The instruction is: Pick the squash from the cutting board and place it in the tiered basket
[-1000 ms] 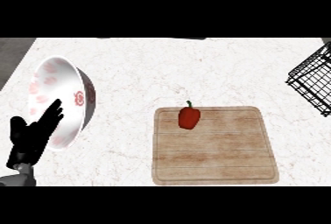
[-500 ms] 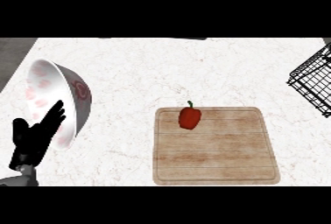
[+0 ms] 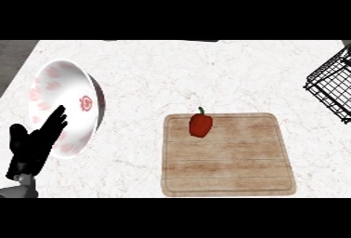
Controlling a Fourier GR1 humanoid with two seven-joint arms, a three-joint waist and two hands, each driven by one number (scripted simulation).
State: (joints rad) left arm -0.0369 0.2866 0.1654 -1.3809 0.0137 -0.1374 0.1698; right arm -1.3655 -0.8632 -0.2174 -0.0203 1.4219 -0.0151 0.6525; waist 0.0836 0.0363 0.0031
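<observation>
From where I stand, the fingers point(image 3: 55, 122) of the left hand point(image 3: 31, 151) are straight and spread, pointing up towards 1 o'clock and holding nothing. That hand rests at about 8 o'clock in the view, its tips showing against the lower part of the white bowl point(image 3: 68, 79) with red marks. I cannot tell whether they touch it.

Out from there, across bare marble surface point(image 3: 171, 69), the cutting board point(image 3: 230, 162) lies towards 4 o'clock. On it, near its 11 o'clock corner, sits the task's thing: a red vegetable point(image 3: 200, 125) with a green stem, looking more like a pepper than a squash. The black wire tiered basket point(image 3: 328, 86) is well apart from it at 2 o'clock, cut off by the view's edge.

Over the last second the bowl has rocked, its open side now turned more towards me. The left hand has crept up a touch, while the vegetable, the board and the basket lie just as they did. The right hand shows nowhere. I judge the pick has not begun. With the basket on the right, I would expect the right hand to do the reaching.
</observation>
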